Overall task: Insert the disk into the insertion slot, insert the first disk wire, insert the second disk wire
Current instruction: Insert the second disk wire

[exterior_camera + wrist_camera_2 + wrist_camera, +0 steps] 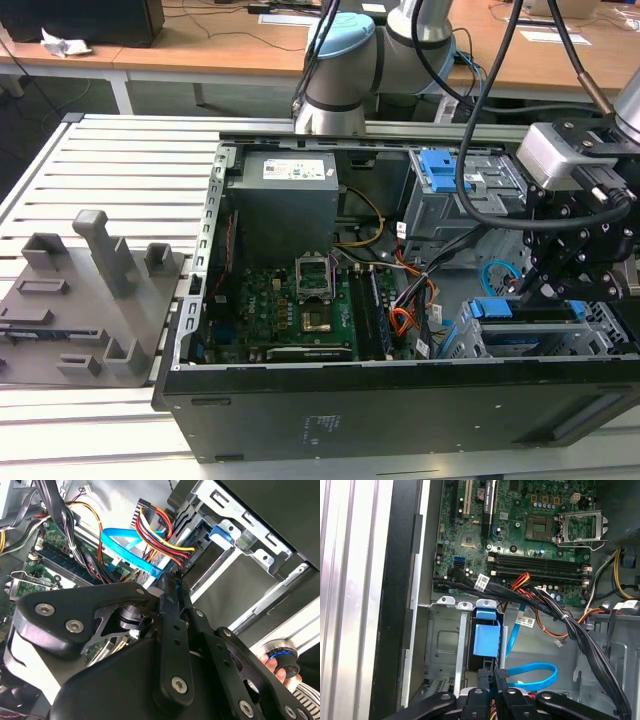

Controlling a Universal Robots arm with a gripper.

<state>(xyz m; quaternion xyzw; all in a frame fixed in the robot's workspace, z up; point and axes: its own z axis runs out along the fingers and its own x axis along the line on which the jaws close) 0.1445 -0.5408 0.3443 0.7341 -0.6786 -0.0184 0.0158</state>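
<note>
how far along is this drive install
Looks done: the grey hard drive in its blue plastic carrier sits in the low silver perforated cage. In hand: the pincer is down beside the looping light-blue flat cable. Left: I cannot tell whether that cable or the red-orange-black lead bundle is plugged in.

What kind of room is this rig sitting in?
Likely a lab or workshop: an open computer case on a slotted aluminium table, grey fixture blocks beside it, and wooden desks behind.
</note>
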